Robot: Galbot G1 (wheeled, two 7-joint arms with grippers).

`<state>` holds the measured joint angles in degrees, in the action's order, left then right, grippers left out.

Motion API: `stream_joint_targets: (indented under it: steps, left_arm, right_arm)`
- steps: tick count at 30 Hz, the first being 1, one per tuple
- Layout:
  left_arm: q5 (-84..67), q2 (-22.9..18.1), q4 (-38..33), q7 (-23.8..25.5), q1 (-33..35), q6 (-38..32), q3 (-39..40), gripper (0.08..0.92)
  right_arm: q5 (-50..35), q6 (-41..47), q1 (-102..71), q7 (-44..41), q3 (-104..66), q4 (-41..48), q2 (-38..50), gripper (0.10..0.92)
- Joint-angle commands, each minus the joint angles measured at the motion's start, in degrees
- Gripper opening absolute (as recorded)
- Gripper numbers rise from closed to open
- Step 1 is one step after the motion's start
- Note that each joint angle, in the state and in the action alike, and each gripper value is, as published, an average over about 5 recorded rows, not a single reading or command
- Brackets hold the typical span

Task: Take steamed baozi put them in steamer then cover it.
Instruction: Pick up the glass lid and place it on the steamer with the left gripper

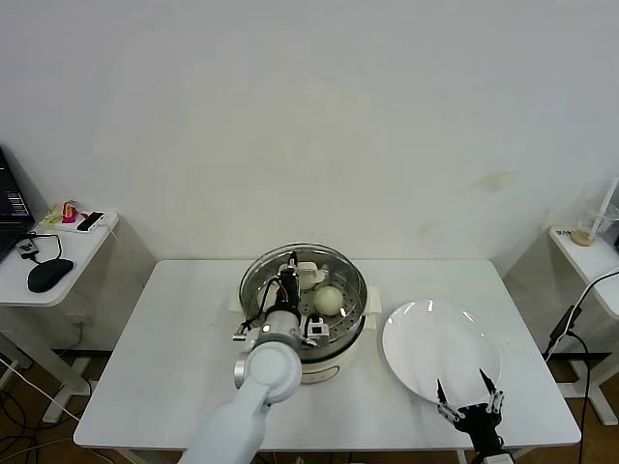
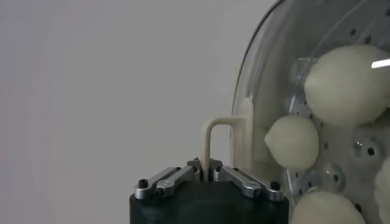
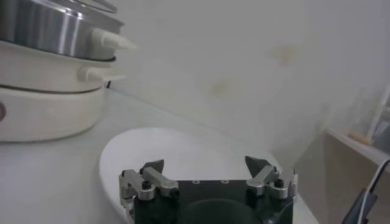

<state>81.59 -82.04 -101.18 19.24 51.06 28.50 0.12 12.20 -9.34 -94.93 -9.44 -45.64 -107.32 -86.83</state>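
At the lower right of the head view, the right end effector [image 1: 470,400] hovers at the near edge of the white plate [image 1: 426,338], its fingers spread wide and gripping nothing. The right wrist view confirms both fingertips well apart above the plate rim [image 3: 122,152].

At lower centre, the left arm reaches up to the steamer [image 1: 324,360], which stands mid-surface just left of the plate. The left end effector [image 1: 288,275] is over the steamer's left half, fingers fully closed on the cream-beige bar handle [image 2: 224,137] of the cover [image 2: 268,79]. In the left wrist view the glass lid appears to sit on or just above the pot; contact cannot be confirmed.

Inside the steamer, steamed baozi [image 2: 348,84] lie on the perforated tray [image 2: 365,149]. One bun [image 1: 329,300] shows clearly in the head view, right of the end effector.

The white surface [image 1: 174,329] carries steamer and plate. At the far left stands a side table [image 1: 68,253] with a computer mouse [image 1: 50,275].
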Motion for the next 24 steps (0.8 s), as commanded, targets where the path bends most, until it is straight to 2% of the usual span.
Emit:
stream_joint_targets:
  steps: [1,24]
  left_arm:
    - [1.61,-1.33,0.98,0.67,0.07,0.02,0.49,0.141]
    - [2.67,-1.68,-0.09,1.06,1.27,-0.31,0.5,0.141]
  right_arm:
    - [0.74,-0.1,-0.04,0.05,0.18,0.27,-0.13,0.823]
    - [1.05,-0.06,-0.06,-0.02,0.58,0.32,-0.14,0.823]
